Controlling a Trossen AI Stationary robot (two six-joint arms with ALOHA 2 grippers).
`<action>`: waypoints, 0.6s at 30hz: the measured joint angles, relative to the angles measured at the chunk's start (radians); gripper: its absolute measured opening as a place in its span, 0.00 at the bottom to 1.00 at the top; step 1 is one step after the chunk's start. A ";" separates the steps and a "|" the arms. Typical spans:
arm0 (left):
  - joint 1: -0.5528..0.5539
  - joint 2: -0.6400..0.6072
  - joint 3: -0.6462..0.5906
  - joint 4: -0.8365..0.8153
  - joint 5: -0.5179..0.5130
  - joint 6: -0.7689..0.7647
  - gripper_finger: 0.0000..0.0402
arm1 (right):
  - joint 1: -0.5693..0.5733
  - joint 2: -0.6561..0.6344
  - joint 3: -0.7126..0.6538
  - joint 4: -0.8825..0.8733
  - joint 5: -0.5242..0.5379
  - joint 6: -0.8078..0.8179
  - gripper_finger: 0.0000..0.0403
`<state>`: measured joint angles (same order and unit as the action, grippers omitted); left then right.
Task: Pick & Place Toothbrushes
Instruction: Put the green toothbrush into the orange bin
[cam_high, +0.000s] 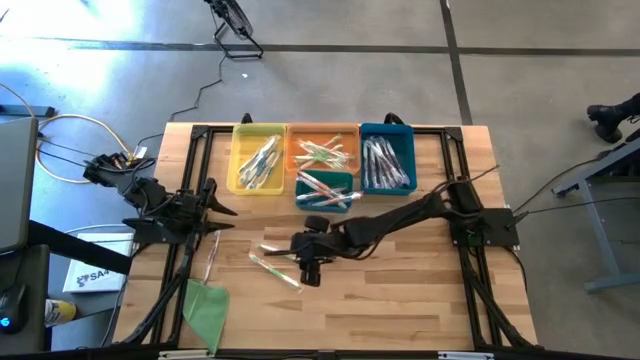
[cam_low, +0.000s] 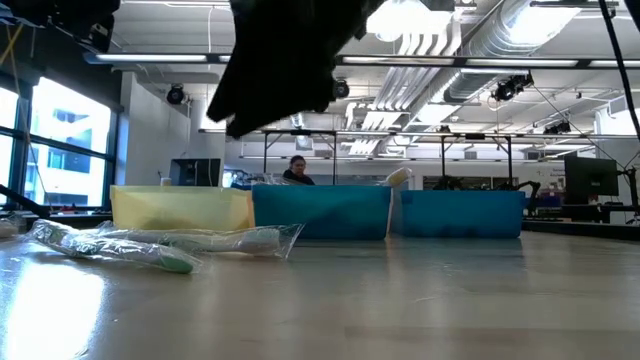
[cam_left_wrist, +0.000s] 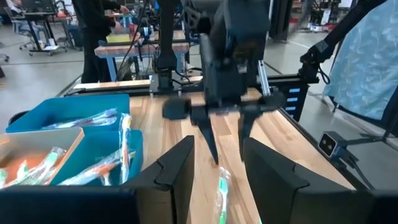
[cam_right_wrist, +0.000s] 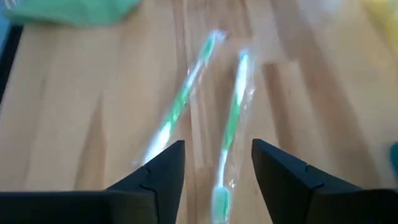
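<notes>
Two clear-wrapped green toothbrushes (cam_right_wrist: 233, 127) (cam_right_wrist: 180, 102) lie flat on the wooden table (cam_high: 400, 300) near its middle. They also show in the high view as toothbrushes (cam_high: 275, 270). My right gripper (cam_right_wrist: 217, 180) hangs open above them, pointing down at a slant, and one toothbrush (cam_left_wrist: 221, 193) lies below the gap between its fingers. In the low view the right gripper (cam_low: 280, 60) is well clear of the tabletop. My left gripper (cam_high: 225, 212) waits open and level at the table's left side. A thin pink toothbrush (cam_high: 212, 258) lies near it.
Along the far edge stand a yellow bin (cam_high: 240, 160), an orange bin (cam_high: 296, 140) and a blue bin (cam_high: 408, 150), with a small teal bin (cam_high: 348, 180) in front; all hold toothbrushes. A flat green sheet (cam_high: 205, 305) lies at the near left.
</notes>
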<state>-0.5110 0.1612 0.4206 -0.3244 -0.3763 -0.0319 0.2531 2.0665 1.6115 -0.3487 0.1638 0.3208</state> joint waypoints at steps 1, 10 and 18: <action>0.000 0.000 0.000 0.000 0.000 0.000 0.33 | 0.000 0.013 0.000 0.001 -0.016 0.000 0.45; 0.000 0.000 0.000 -0.012 -0.001 0.000 0.33 | 0.000 0.106 0.000 0.016 -0.061 0.023 0.47; 0.000 0.000 0.000 -0.024 -0.002 -0.003 0.33 | -0.014 0.131 0.000 0.008 -0.032 0.023 0.47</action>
<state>-0.5110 0.1616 0.4206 -0.3485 -0.3782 -0.0349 0.2391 2.1979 1.6119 -0.3407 0.1314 0.3439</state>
